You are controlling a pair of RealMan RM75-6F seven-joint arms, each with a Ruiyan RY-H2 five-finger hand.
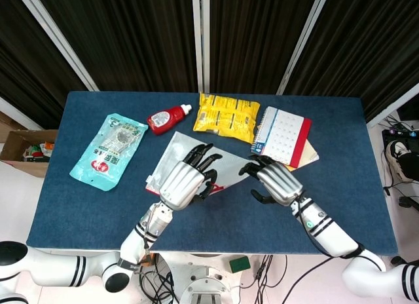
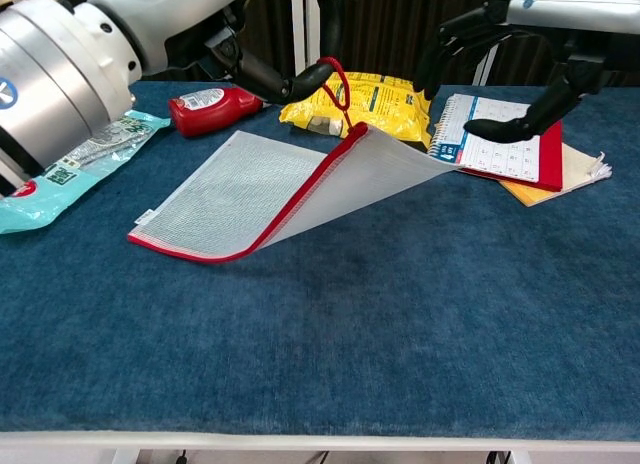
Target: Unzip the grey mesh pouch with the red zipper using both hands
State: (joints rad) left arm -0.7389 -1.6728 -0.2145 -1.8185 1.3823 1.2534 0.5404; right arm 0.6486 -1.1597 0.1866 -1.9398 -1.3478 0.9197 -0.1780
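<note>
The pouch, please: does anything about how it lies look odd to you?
Yes. The pouch is not flat: the left robot hand lifts its red-zipper corner by the red loop, so that end folds up while the rest stays on the table.

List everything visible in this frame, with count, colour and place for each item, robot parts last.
grey mesh pouch: 1, grey with red zipper edge, table centre, one corner lifted off the surface.
red pull loop: 1, red, at the lifted corner, hooked by the left hand's fingers.
red bottle: 1, red with white cap, lying behind the pouch.
yellow snack bag: 1, yellow, rear centre.
teal packet: 1, teal and white, left of the pouch.
spiral notebook: 1, white and red, right rear, on a tan sheet.
cardboard box: 1, brown, off the table's left end.
table: 1, blue cloth top.
left hand: 1, silver and black, holding the pouch's corner up.
right hand: 1, silver and black, fingers apart beside the raised edge; contact unclear.
</note>
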